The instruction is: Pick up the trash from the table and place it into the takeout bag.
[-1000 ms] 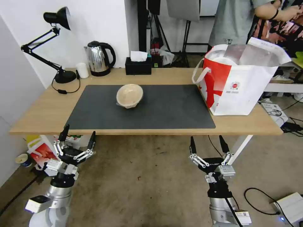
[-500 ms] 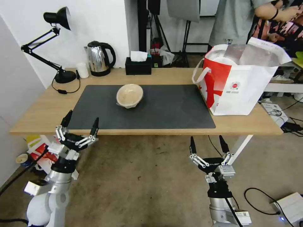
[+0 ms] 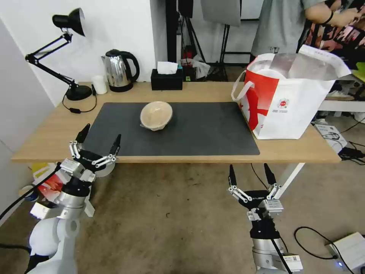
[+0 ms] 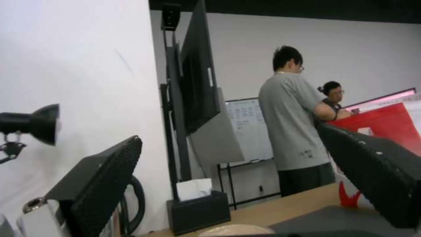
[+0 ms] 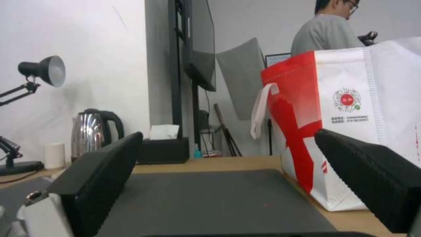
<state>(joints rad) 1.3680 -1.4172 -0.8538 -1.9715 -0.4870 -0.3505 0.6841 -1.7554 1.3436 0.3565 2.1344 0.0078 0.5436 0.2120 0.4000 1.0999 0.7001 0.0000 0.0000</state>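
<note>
A beige paper bowl (image 3: 156,115) sits tilted on the dark grey mat (image 3: 205,133) of the light-wood table (image 3: 53,133); its rim (image 4: 236,230) shows in the left wrist view. The white and red takeout bag (image 3: 283,99) stands open at the table's right end, also in the right wrist view (image 5: 351,131). My left gripper (image 3: 101,133) is open at the table's front left edge, short of the bowl, with nothing between its fingers (image 4: 101,184). My right gripper (image 3: 248,168) is open and empty in front of the front edge, above table height, facing the mat (image 5: 210,197).
Along the back edge stand a black desk lamp (image 3: 68,23), a steel kettle (image 3: 119,70), a small white cup (image 3: 99,84) and a black tissue box (image 3: 166,79). A person stands behind the bag. Boxes and cables lie on the floor on both sides.
My left arm has risen and moved forward, from in front of the table to over its front edge. The right arm, the bowl and the bag have not moved.
</note>
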